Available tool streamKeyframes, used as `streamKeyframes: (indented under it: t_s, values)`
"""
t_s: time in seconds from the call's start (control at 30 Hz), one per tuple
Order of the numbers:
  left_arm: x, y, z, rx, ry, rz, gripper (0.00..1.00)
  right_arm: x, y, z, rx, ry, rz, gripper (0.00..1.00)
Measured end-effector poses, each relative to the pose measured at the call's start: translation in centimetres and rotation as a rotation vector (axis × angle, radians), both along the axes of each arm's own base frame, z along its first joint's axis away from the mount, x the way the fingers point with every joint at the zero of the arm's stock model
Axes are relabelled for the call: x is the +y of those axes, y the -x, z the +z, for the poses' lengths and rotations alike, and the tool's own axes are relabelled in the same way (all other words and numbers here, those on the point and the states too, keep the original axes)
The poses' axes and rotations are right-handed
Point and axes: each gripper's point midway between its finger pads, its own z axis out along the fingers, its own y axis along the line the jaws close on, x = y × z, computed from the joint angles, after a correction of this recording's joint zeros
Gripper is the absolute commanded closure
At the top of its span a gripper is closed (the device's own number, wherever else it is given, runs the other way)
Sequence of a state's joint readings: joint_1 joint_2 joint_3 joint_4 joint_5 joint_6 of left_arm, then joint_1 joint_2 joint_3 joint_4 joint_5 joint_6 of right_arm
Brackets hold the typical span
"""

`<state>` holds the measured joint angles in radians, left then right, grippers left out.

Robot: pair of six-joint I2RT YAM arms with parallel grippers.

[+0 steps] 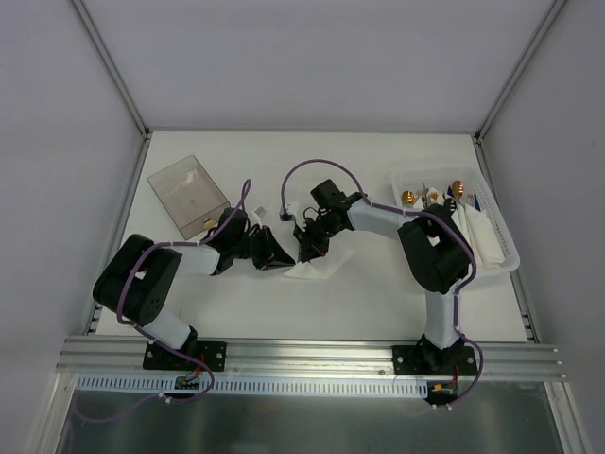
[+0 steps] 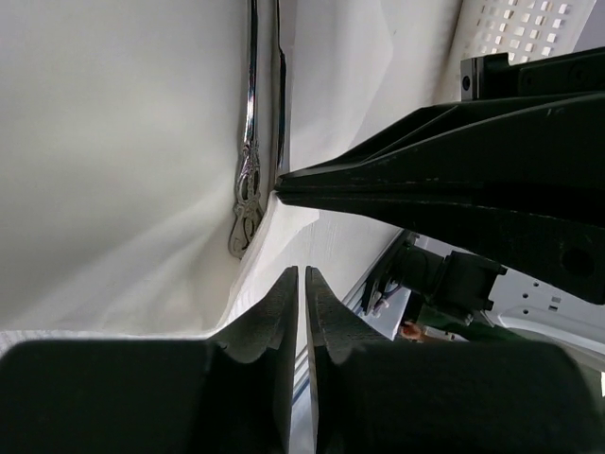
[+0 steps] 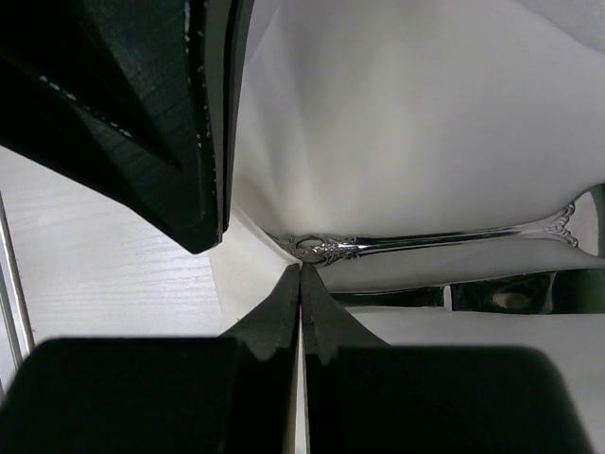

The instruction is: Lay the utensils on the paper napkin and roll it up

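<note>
Right gripper, jaws together, sits at the paper napkin edge; I see utensils lying just past its tips.

Bright even light; soft shadows; utensils glint; wrist foregrounds seemingly defocused.

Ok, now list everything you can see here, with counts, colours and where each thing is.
napkin: one, white, mid-table, under both pincers
utensils: two seen, silver, side by side on the napkin
box: one, clear, far left of table
tray: one, white, right side of table
gold items: at least two, far end of tray
folded sheets: white, in tray, count unclear
table: one, white
left pincer: black, shut, at napkin edge
right pincer: black, shut, by a utensil handle
</note>
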<state>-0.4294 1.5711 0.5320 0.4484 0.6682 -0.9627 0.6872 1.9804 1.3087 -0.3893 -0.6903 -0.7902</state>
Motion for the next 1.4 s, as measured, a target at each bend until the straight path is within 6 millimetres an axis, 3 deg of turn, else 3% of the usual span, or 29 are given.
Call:
streamKeyframes:
  t_s: [0.53,0.83,1.07,1.17,1.27,1.4]
  values:
    - [-0.5,0.0,-2.4,0.064,-0.049,-0.005,1.00,0.0,-0.5,-0.5,0.047,0.018,-0.029,0.94]
    - [-0.1,0.3,-3.8,0.113,-0.081,0.015,1.00,0.2,-0.1,-0.2,0.071,0.008,-0.030,0.77]
    - [-0.2,0.3,-4.0,0.131,-0.081,0.022,1.00,-0.1,-0.3,1.3,0.116,-0.008,-0.093,0.51]
    - [-0.2,0.1,-4.0,0.133,-0.080,0.022,1.00,-1.0,-1.5,3.2,0.126,-0.032,-0.165,0.46]
    - [-0.3,0.1,-4.0,0.136,-0.079,0.020,1.00,-3.2,-3.5,5.0,0.146,-0.046,-0.280,0.45]
    - [-0.4,0.0,-4.0,0.139,-0.076,0.020,1.00,-7.1,-5.9,5.2,0.202,-0.022,-0.444,0.45]
